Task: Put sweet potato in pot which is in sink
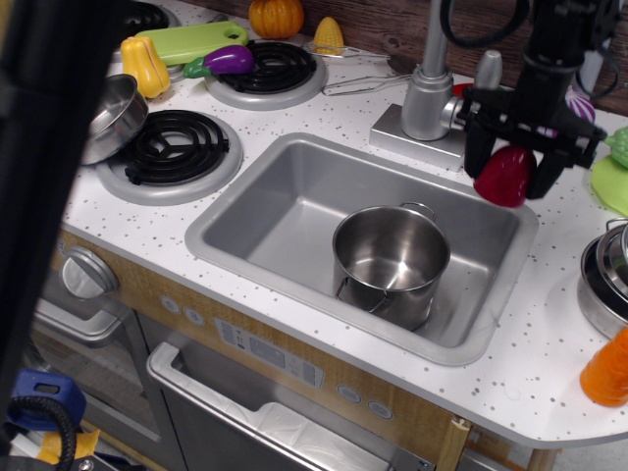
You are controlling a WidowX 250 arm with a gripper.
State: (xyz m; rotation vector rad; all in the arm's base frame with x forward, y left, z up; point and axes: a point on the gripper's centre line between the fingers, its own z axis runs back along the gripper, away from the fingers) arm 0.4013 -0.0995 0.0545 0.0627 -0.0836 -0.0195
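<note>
The dark red sweet potato (504,177) hangs in my black gripper (508,169), which is shut on it. It is lifted above the sink's far right corner, up and to the right of the pot. The shiny steel pot (391,260) with two loop handles stands empty in the right part of the grey sink (275,211).
A steel faucet (432,93) stands right behind the sink, close to my gripper's left. A purple eggplant (229,60) lies on the back burner. A steel bowl (110,110) and yellow squash (145,67) sit at left. Steel pans (606,280) and an orange object (605,371) sit at right.
</note>
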